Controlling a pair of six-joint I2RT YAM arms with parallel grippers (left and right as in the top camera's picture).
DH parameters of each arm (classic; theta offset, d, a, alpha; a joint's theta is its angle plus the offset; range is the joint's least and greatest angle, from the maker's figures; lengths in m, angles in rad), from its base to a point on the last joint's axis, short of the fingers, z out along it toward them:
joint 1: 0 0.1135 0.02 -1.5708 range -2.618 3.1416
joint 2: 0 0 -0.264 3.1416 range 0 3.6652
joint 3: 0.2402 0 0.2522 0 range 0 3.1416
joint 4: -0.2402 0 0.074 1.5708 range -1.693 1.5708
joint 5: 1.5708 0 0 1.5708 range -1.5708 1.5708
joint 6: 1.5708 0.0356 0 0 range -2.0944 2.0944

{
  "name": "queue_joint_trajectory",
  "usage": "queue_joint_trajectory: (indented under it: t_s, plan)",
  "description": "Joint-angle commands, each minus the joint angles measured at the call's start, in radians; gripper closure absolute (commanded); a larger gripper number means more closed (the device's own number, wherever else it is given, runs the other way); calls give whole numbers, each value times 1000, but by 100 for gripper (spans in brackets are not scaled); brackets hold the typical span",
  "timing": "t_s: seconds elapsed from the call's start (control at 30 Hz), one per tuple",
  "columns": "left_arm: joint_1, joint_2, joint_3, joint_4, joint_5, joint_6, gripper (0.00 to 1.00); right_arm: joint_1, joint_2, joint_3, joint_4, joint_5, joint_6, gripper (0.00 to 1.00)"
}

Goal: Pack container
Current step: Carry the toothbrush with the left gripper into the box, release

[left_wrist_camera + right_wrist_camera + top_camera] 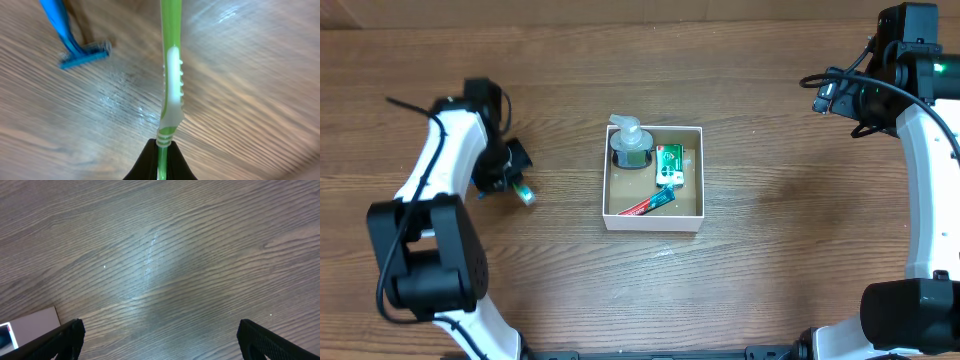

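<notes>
Container (653, 220): square, shallow, white-walled, brown floor. Sits mid-tabletop (780, 260), between the two arms, apart from both.

Contents, overhead view:
- pump bottle (630, 146), clear with a greenish base, in the far-left corner, its pump head reaching over the far wall.
- green packet (669, 163), flat, just right of the bottle, toward the far-right part.
- red tube (642, 207), lying on a slant along the near wall, its right end touching or just under the packet; cannot tell which.

Left pincer (162, 148): out to the left of the container, well apart from it, low over the wood. Dark fingers pressed together on a green handle (170, 60), thin, with a white ribbed grip partway along. The handle runs straight away from the fingers across the wrist view; its far end is cut off at the frame edge. In the overhead view only a short green tip shows past the pincer.

Blue razor (82, 50): lies flat on the wood to the left of the green handle in the left wrist view, head toward the handle, not touching it.

Right pincer (160, 332): far right of the tabletop, well apart from the container. Fingers (62, 337) spread wide, only bare wood between them. A white corner of the container shows at the lower left edge of the right wrist view.
</notes>
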State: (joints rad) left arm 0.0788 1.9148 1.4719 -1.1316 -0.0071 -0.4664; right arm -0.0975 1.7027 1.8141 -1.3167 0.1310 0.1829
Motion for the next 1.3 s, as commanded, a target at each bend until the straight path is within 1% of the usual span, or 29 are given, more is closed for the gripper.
queue_joint_trajectory:
  t_s: [0.0,0.13,0.27,0.33,0.43,0.47,0.53,0.6,0.67,0.73,0.87,0.97,1.1,1.27]
  plan:
    - [-53,-163,164,-73,9,84,96,-5,-19,23,5,7,-1,0]
    - [-162,-282,257,-110,46,204,96,-5,-19,23,5,7,-1,0]
    - [-314,-377,281,-98,45,345,96,-5,-19,23,5,7,-1,0]
    - [-395,-404,281,-94,44,446,96,-5,-19,23,5,7,-1,0]
    - [-497,-412,280,-105,18,624,96,-5,-19,23,5,7,-1,0]
    - [-526,-409,273,-111,14,700,96,-5,-19,23,5,7,-1,0]
    - [-557,-400,256,-121,14,802,96,-5,-19,23,5,7,-1,0]
    - [-560,-388,236,-126,23,854,96,-5,-19,23,5,7,-1,0]
    - [-560,-377,204,-125,68,933,96,-5,-19,23,5,7,-1,0]
    - [-560,-365,160,-125,129,1052,96,-5,-19,23,5,7,-1,0]
    - [-560,-337,51,-112,197,1260,96,-5,-19,23,5,7,-1,0]
    - [-560,-305,-11,-62,247,1333,96,-5,-19,23,5,7,-1,0]
    - [-563,-263,-51,9,252,1335,96,-5,-19,23,5,7,-1,0]
    - [-564,-199,-52,43,252,1335,96,-5,-19,23,5,7,-1,0]
